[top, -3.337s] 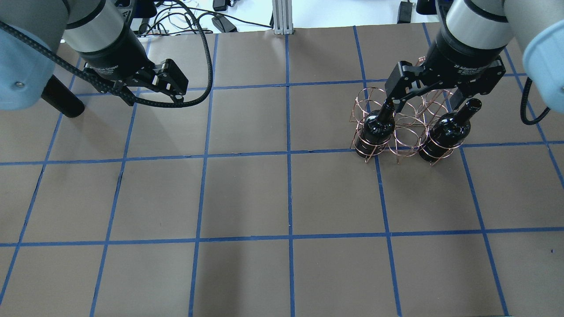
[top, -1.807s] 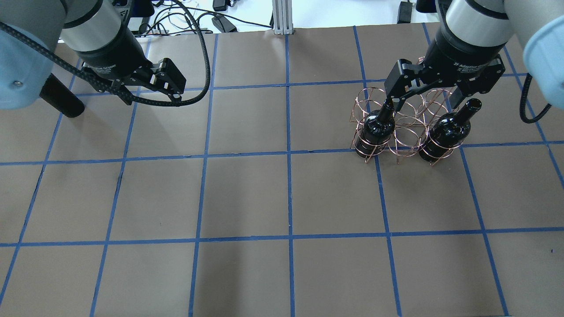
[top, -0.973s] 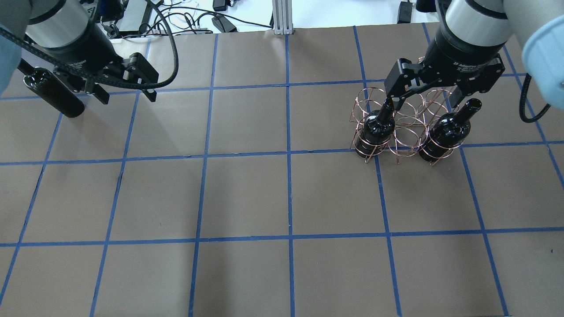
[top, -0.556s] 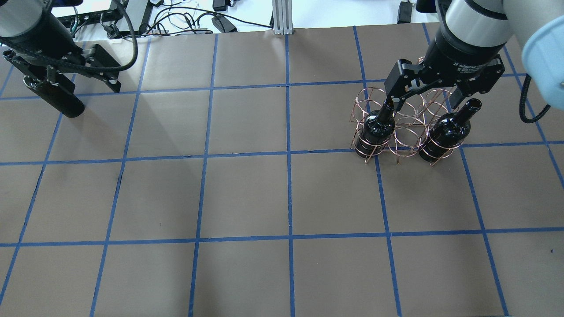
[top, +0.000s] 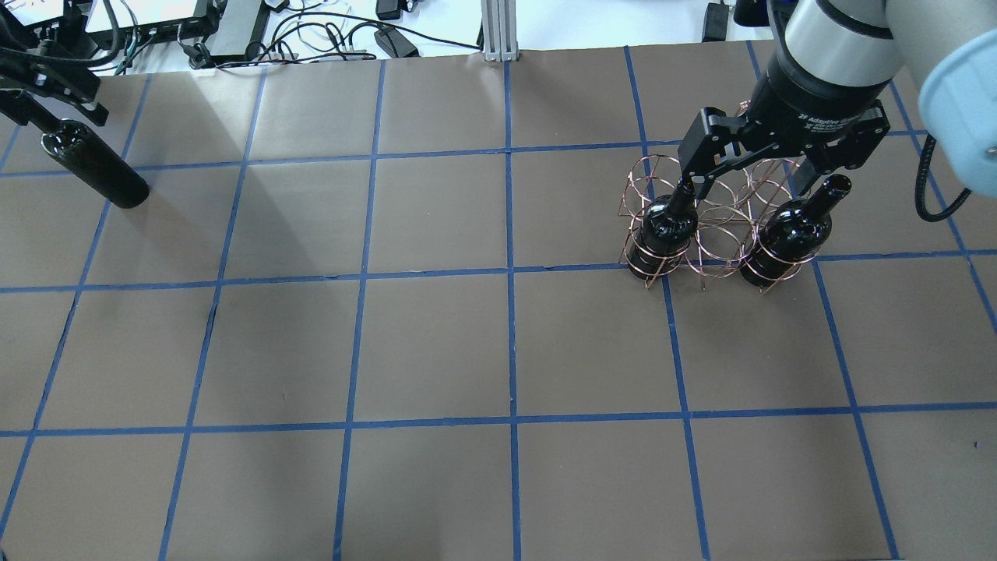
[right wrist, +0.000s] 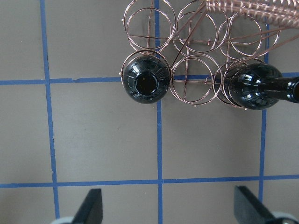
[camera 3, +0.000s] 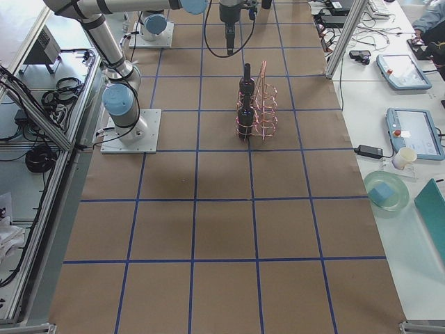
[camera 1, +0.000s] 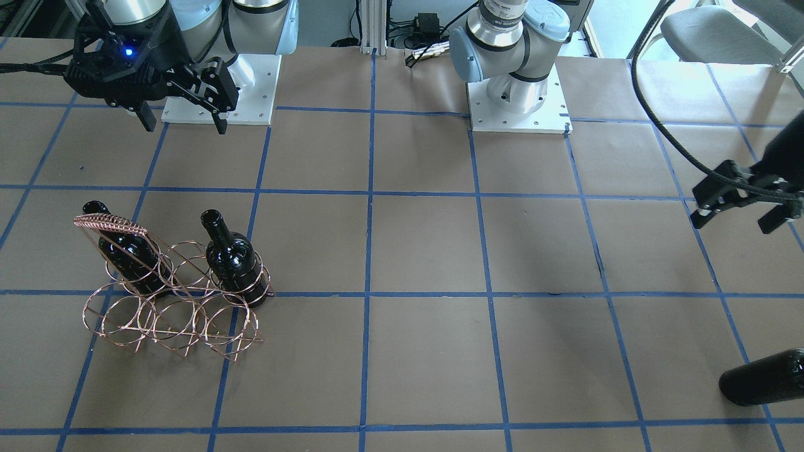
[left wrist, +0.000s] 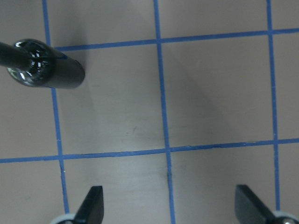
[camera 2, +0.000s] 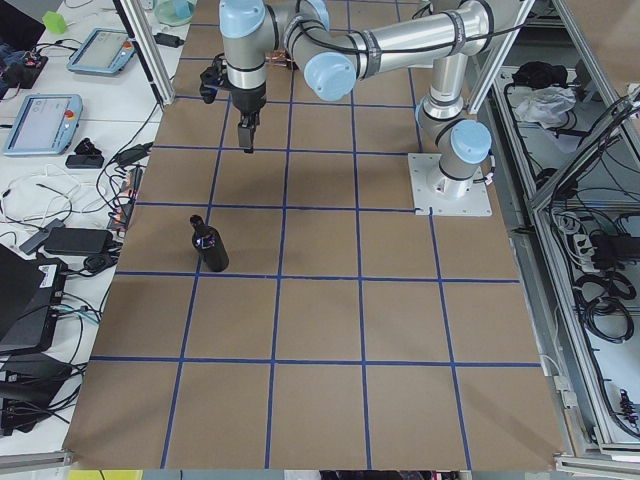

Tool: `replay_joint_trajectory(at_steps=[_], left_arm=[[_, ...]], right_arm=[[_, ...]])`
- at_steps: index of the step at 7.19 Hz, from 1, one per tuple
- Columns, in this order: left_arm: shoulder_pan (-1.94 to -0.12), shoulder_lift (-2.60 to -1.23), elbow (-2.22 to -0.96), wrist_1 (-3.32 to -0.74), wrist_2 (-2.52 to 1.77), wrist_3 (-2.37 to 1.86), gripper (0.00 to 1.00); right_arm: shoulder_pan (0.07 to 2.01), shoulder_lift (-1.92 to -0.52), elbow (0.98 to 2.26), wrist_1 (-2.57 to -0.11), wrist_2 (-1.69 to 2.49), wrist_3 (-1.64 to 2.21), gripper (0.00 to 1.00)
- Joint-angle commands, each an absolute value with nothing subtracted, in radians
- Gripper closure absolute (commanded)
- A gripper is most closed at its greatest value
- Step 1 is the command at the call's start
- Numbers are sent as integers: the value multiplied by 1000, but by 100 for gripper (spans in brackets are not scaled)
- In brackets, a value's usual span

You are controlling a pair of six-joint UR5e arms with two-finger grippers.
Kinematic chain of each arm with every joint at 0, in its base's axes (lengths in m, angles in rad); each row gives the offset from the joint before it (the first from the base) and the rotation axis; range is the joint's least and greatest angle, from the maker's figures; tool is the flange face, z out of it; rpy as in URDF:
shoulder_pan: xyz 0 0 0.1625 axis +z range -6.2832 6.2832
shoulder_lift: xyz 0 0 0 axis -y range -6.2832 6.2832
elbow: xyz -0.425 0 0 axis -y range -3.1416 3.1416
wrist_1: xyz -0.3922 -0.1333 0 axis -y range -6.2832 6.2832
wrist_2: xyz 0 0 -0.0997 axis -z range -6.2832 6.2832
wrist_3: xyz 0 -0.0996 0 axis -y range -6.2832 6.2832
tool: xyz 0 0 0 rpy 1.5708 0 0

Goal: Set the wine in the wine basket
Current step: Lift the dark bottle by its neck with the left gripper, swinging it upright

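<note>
A free black wine bottle [top: 93, 167] stands upright at the table's far left; it also shows in the front view [camera 1: 763, 376] and in the left wrist view [left wrist: 44, 70]. My left gripper [top: 56, 109] hangs open and empty high above it; in its wrist view the bottle is up-left of the fingers. The copper wire wine basket [top: 720, 226] stands at the back right. Two black bottles [top: 666, 226] [top: 790, 230] stand in its near-row end rings. My right gripper [top: 754, 178] hangs open and empty above the basket.
The basket's coil-wrapped handle [camera 1: 110, 223] rises beside the bottle at its end. Its middle near ring and the whole far row [right wrist: 194, 32] hold nothing. Brown paper with blue tape lines covers the table [top: 506, 351]. Cables and devices lie beyond the far edge [top: 311, 23].
My left gripper has swung from the table's left-middle out to the far left edge, over the free bottle, still open. The right gripper, basket and its two bottles have not moved.
</note>
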State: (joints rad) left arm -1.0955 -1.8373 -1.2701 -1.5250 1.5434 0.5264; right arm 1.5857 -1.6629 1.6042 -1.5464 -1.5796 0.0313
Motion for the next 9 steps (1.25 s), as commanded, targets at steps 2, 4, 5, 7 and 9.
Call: replay_joint_trajectory(at_steps=[2,4,5,7,9], left_arm=[[-1010,-1983,-1159,-1453,1537,569,0],[-970,-2061,-1131,-1375,1543,618,0],[-966,-2089,-1128,-1329,1540,618,0],[-966,-2123,-1106,-1304,1531,574,0],[-966,-2138,-1108,-1278,1493,516,0]], right_arm=[[1586,-1663,1608,-1545,-1578,32,0],[1586,-1663,1608,-1546,-1578,32,0],[1586,-1663,1608,-1546,-1578,32,0],[1586,-1663,1608,-1549,-1577,31,0],[1586,-1663,1608,-1549,-1577,31,0]])
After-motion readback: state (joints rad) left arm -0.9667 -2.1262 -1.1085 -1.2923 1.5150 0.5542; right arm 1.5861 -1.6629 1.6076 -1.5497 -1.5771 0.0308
